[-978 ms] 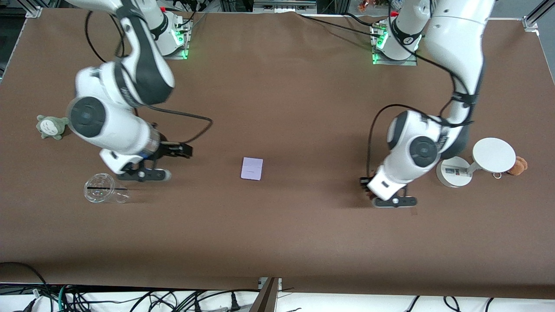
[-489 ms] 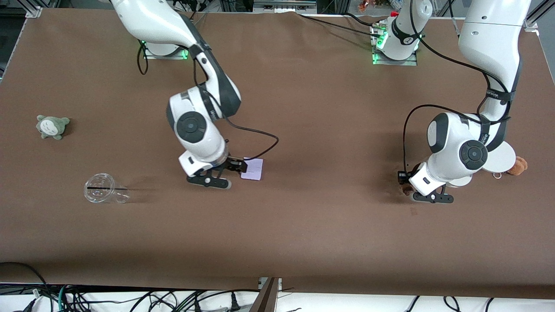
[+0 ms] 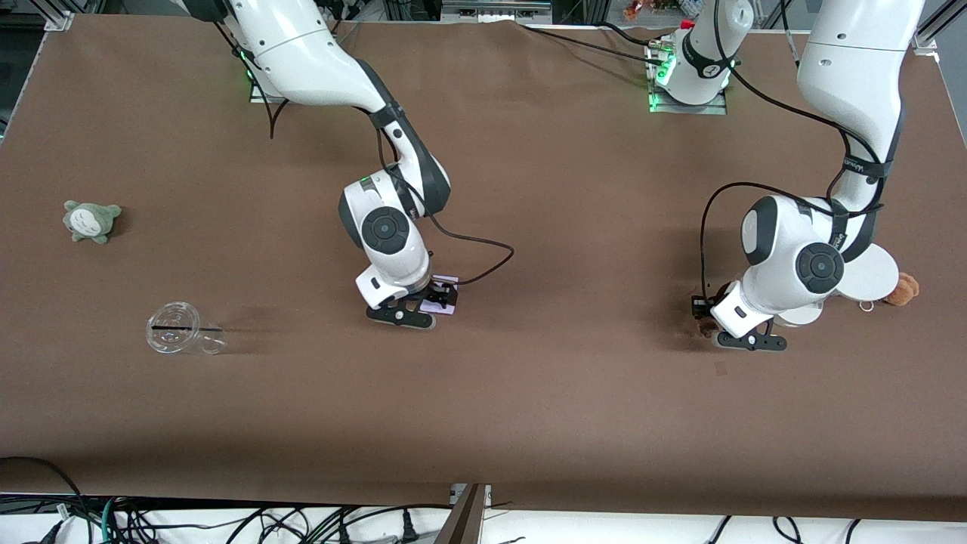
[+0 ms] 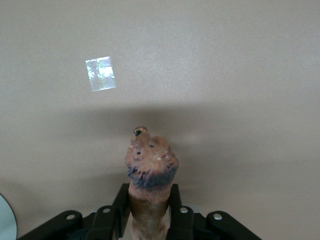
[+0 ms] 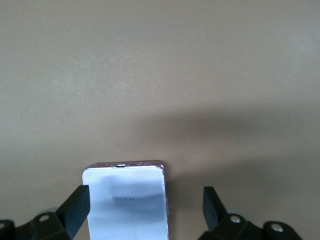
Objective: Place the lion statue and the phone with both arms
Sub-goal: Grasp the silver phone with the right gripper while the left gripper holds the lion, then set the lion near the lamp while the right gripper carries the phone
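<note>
The phone, a flat pale lavender-white rectangle, lies on the brown table near the middle. My right gripper is down over it and open. In the right wrist view the phone sits between the two spread fingers, close to one fingertip and well apart from the other. My left gripper is shut on the lion statue, low over the table beside the white stand. In the left wrist view the lion statue sticks out from between the closed fingers of that gripper, darker end outward.
A white round-disc stand, partly hidden by the left arm, and a brown plush with a key ring are at the left arm's end. A grey-green plush and a clear cup on its side are at the right arm's end.
My right arm has swung from beside the cup to the phone and come down over it. My left arm has carried the lion statue toward the white stand, then nearly stopped.
</note>
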`<state>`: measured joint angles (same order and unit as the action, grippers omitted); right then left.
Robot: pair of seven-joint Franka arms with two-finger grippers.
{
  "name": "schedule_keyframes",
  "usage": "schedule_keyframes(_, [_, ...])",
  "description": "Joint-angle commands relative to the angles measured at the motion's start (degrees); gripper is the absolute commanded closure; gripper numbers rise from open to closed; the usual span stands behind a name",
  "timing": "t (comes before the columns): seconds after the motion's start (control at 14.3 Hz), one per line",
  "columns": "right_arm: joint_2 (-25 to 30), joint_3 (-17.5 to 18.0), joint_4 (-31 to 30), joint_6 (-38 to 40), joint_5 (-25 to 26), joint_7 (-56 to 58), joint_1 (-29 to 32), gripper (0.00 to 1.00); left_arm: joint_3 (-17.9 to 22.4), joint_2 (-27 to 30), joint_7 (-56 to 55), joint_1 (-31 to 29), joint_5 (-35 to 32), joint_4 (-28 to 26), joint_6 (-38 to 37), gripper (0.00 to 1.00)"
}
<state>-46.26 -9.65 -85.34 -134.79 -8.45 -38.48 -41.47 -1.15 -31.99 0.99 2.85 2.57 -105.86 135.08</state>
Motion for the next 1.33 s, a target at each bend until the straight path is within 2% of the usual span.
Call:
schedule_keyframes(0.0, [-0.9,-0.5,0.9,-1.1,-0.6,-0.8,-1.4,0.00,-0.8,-0.7,1.4,-1.4,0.3,-0.1,1.8,1.00])
schedule_keyframes(0.56, [-2.2,-0.5,0.9,-3.0,-0.7,-0.8,-2.3,0.00,-0.8,-1.9,4.0,-2.5,0.3,-0.2,4.2,0.99])
schedule_keyframes(0.63, [-2.3,-0.5,0.9,-3.5,-0.7,-0.8,-2.4,0.00,-0.8,-1.9,4.0,-2.5,0.3,-0.2,4.2,0.86])
schedule_keyframes(0.7, [-2.6,-0.5,0.9,-3.8,-0.7,-0.8,-2.5,0.00,-0.8,-1.9,4.0,-2.5,0.3,-0.1,4.1,0.66])
schedule_keyframes(0.77, [-2.8,-0.5,0.9,-3.9,-0.7,-0.8,-2.6,0.00,-0.8,-1.9,4.1,-2.5,0.3,-0.1,4.1,0.32])
schedule_keyframes(0.84, [-3.0,-0.5,0.9,-4.0,-0.7,-0.9,-2.8,0.00,-0.9,-1.8,4.1,-2.6,0.3,0.0,4.1,0.12])
schedule_keyframes(0.91, [-3.1,-0.5,0.9,-3.9,-0.7,-0.8,-2.8,0.00,-0.9,-1.7,4.1,-2.6,0.3,0.0,4.1,0.00])
schedule_keyframes(1.12, [-3.5,-0.5,0.9,-3.9,-0.4,-0.8,-3.2,0.00,-1.4,-1.1,3.9,-2.7,0.4,0.0,3.5,0.00])
schedule_keyframes(1.19, [-3.6,-0.6,0.9,-3.9,-0.3,-0.7,-3.2,0.09,-1.7,-0.6,3.9,-2.8,0.5,0.0,3.4,0.00])
schedule_keyframes(1.26, [-3.5,-0.6,0.9,-3.9,-0.5,-0.6,-3.1,0.43,-1.8,0.1,3.8,-2.8,1.0,0.0,3.3,0.00])
